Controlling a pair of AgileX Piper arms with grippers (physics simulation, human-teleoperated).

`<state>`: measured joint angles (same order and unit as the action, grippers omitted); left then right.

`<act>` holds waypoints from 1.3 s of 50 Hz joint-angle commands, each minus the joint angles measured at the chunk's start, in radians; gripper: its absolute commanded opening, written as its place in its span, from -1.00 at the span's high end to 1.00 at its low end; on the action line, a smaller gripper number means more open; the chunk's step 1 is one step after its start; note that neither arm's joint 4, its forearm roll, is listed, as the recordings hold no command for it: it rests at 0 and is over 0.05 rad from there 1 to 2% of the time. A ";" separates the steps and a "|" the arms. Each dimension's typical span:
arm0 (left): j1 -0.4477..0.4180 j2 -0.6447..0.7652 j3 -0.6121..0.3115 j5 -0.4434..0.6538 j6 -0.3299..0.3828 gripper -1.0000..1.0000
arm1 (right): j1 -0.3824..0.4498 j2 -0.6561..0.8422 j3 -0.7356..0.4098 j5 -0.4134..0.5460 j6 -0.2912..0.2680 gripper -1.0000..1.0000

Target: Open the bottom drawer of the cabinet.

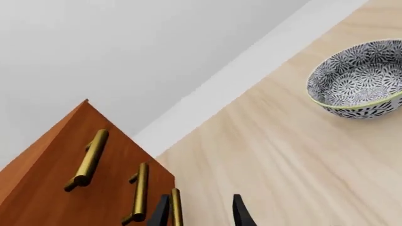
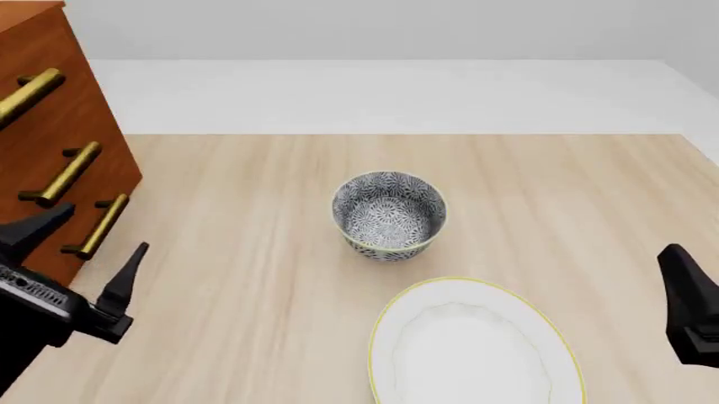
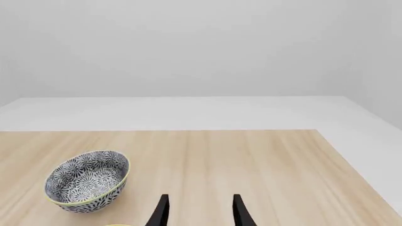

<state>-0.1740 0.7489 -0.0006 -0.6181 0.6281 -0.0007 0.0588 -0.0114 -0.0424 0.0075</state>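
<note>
The reddish-brown cabinet (image 2: 45,109) stands at the table's far left, with three brass bar handles on its front. The bottom drawer's handle (image 2: 97,227) is the lowest one; it also shows in the left wrist view (image 1: 176,208), just beside one finger. My left gripper (image 2: 87,251) is open, its fingers spread just in front of and around that handle's level, touching nothing. In the left wrist view the left gripper (image 1: 199,212) shows two black fingertips apart. My right gripper (image 3: 199,212) is open and empty at the table's right (image 2: 688,295).
A patterned black-and-white bowl (image 2: 389,214) sits mid-table; it also shows in the left wrist view (image 1: 359,78) and the right wrist view (image 3: 87,181). A white plate (image 2: 472,343) with a yellow rim lies near the front edge. The two upper handles (image 2: 66,174) sit above.
</note>
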 commanded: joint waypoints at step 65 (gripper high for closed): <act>0.150 0.910 -0.091 -0.602 0.373 -1.00 | 0.000 -0.011 0.002 0.008 0.000 -1.00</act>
<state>-0.0506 1.6136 -0.0733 -1.2189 0.9895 -0.0006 0.0498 -0.0091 -0.0362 0.0079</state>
